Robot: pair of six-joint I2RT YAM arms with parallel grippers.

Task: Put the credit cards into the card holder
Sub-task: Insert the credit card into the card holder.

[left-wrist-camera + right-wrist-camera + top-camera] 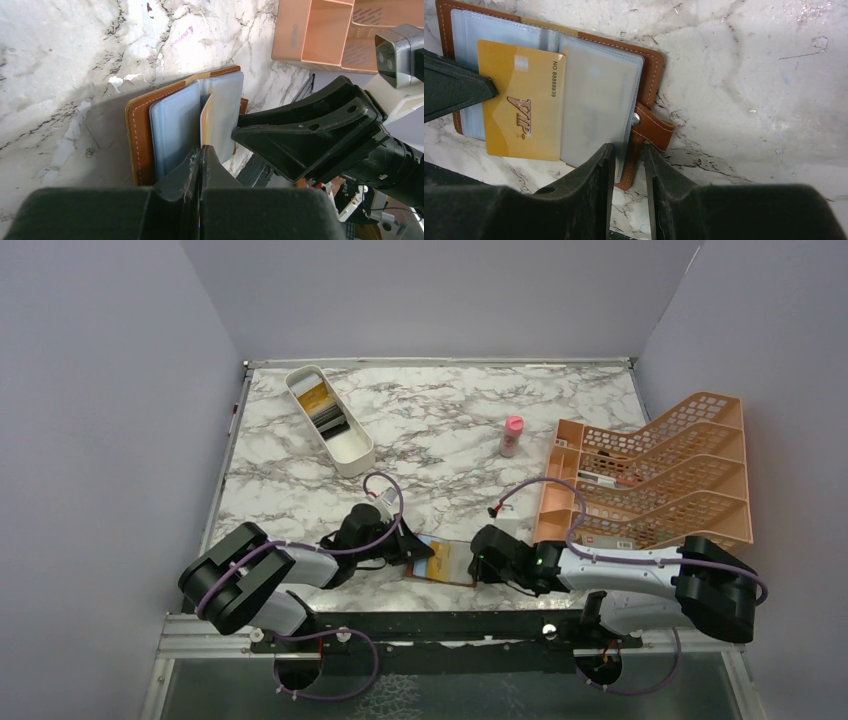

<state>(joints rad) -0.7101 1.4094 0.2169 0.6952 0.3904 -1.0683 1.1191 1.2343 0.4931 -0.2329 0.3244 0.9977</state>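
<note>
The left claw [201, 152] is clenching on one edge of the gold VIP card [521, 100], which is lying over the clear sleeves [599, 100] of the open brown card holder [651, 65]. The holder is resting flat on the tabletop [749, 75], between the two claws. The right claw [628, 146] is holding its jaws slightly apart around the holder's edge, beside the snap strap [655, 129]. I cannot tell whether they are gripping it.

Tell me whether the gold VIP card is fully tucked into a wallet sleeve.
No, the gold VIP card lies mostly bare across the open brown wallet, its lower edge jutting past the clear sleeves.
</note>
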